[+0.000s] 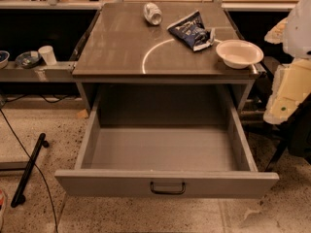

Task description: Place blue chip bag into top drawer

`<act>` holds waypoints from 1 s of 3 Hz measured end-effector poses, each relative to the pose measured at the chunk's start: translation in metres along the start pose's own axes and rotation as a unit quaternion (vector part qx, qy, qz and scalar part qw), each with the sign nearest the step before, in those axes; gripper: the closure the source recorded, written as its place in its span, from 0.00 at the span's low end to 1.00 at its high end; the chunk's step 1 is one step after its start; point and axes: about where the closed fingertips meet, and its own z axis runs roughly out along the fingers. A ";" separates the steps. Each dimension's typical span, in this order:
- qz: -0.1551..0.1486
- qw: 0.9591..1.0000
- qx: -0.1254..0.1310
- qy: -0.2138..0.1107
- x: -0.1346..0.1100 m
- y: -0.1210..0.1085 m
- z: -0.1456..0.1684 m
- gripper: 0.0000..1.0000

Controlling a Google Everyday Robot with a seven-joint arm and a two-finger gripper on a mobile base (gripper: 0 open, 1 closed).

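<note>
The blue chip bag (191, 30) is a crumpled navy foil bag lying on the back right of the cabinet top (121, 47). The top drawer (165, 183) is pulled fully open below it, and its grey inside is bare. My gripper (284, 93) shows as cream-coloured parts at the right edge of the view, beside the cabinet's right side. It is higher than the drawer opening, right of the bag and higher than it. It touches neither the bag nor the drawer.
A crushed silvery can (152, 12) lies at the back of the cabinet top. A white bowl (239, 53) sits at its front right corner. A shelf (43, 72) on the left holds a white cup and small bowls. A black bar (28, 171) and cables lie on the floor at left.
</note>
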 end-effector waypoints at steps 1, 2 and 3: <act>0.028 1.000 -0.006 -0.006 -0.005 -0.026 0.016 0.00; 0.072 0.997 -0.005 -0.007 -0.023 -0.090 0.056 0.00; 0.125 0.992 0.013 -0.031 -0.069 -0.174 0.103 0.00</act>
